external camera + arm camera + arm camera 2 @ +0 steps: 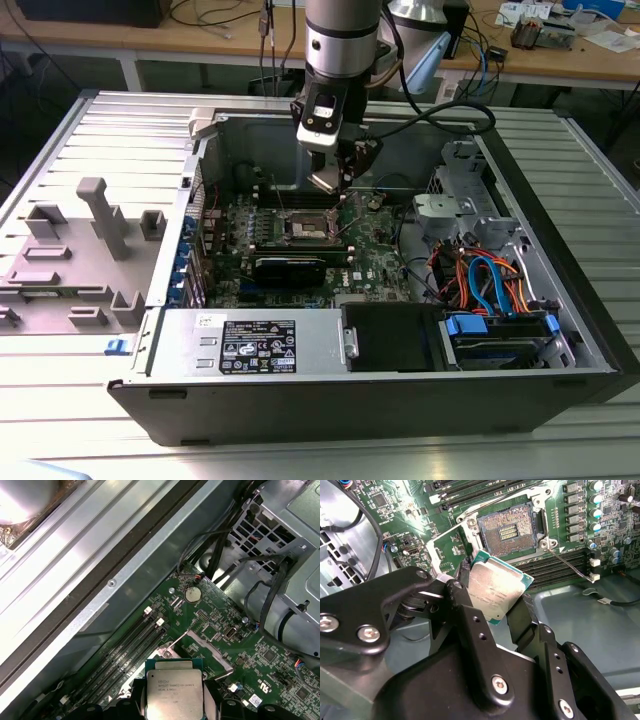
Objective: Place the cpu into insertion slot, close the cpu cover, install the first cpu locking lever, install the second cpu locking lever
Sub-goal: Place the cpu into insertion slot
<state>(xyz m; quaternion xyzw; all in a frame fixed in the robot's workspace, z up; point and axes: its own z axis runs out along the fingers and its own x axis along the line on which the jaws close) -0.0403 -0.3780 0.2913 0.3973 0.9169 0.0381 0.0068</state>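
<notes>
Since the chip must meet its socket flat and square, the gripper (492, 600) is clamped on the cpu (497, 585) by two opposite edges, metal top outward and contact face toward the motherboard (395, 510). It hangs above the board inside the computer case (400, 395), near the insertion slot (507, 530) but clear of it. The slot's dark centre lies bare. What looks to be the cpu cover (442, 555) is swung up beside it, and a thin locking lever (567, 565) stands free, leaving room for seating. The chip's underside is hidden, the black fingers (520, 617) cover the gripped edges, and the first wrist view cuts off the cpu (175, 692).
</notes>
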